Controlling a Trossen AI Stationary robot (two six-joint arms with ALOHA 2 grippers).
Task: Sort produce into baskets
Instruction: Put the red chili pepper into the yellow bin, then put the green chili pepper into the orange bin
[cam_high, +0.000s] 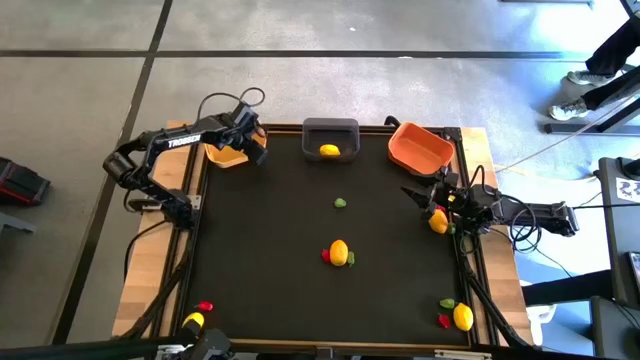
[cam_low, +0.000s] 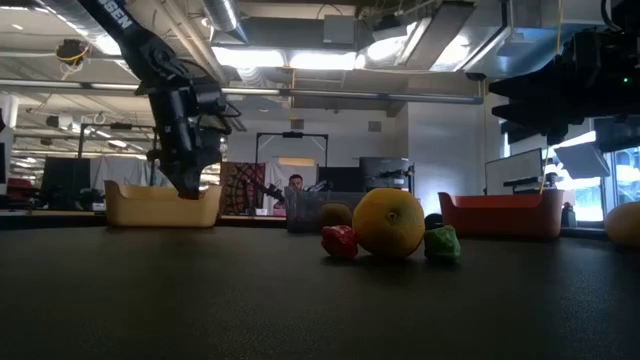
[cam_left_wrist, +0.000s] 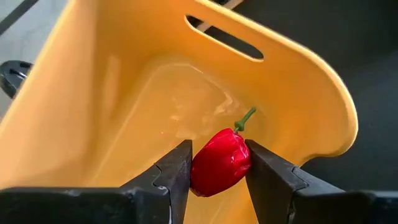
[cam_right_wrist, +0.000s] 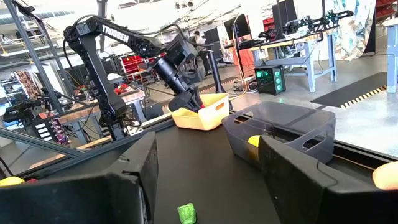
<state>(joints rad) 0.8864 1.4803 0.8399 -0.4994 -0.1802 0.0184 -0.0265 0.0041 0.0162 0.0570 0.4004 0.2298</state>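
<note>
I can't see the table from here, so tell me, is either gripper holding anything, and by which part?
The left gripper pinches a red pepper across its body, over the yellow basket. The right gripper is open, holding nothing.

Grey concrete floor (cam_high: 300, 30), ceiling lights (cam_low: 290, 60), desks (cam_right_wrist: 292, 46) w/ monitors.

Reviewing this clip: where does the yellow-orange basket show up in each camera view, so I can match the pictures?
High view: yellow-orange basket at the table's far left corner, under the left pincer.
Low view: basket at left, behind the left arm.
Left wrist view: basket fills the frame, behind a red piece the pincer holds.
Right wrist view: basket mid-frame.
Shared landmark: the left pincer.
</note>
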